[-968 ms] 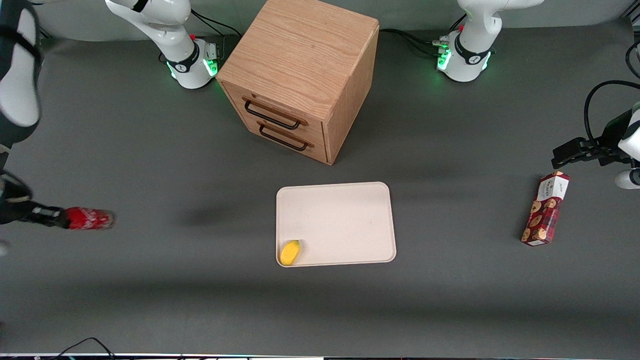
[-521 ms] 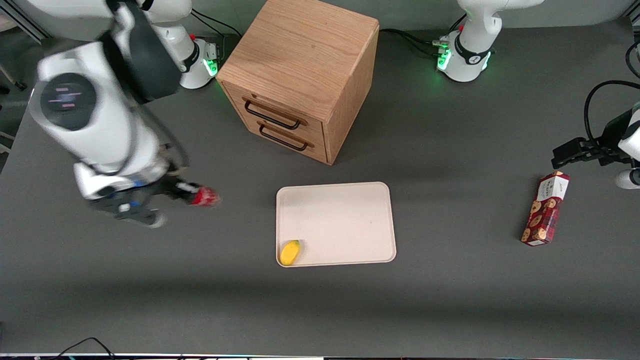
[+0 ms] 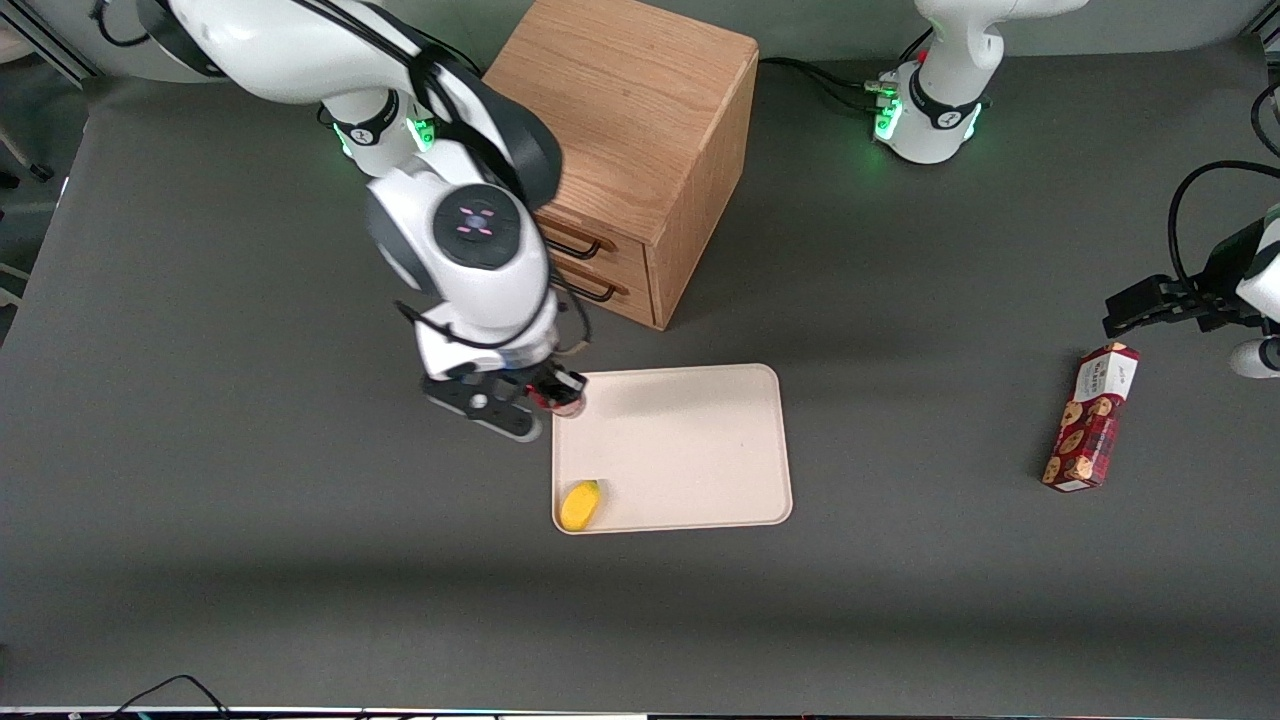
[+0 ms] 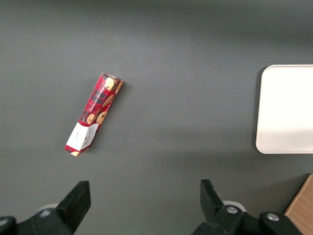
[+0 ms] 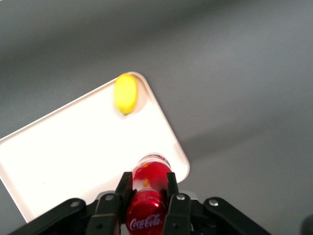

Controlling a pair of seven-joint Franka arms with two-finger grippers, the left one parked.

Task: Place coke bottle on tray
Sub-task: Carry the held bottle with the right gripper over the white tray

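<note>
My right gripper is shut on the red coke bottle and holds it in the air over the corner of the cream-white tray that lies nearest the drawer cabinet and toward the working arm's end. In the right wrist view the two black fingers clamp the bottle around its red label, with white Coca-Cola script showing, and the tray lies below it. The arm hides most of the bottle in the front view.
A yellow lemon-like object lies in the tray's corner nearest the front camera, also in the right wrist view. A wooden drawer cabinet stands farther back. A red cookie box lies toward the parked arm's end, also in the left wrist view.
My right arm has carried the bottle from the working arm's end of the table toward the tray, and it now hangs over the tray's corner.
</note>
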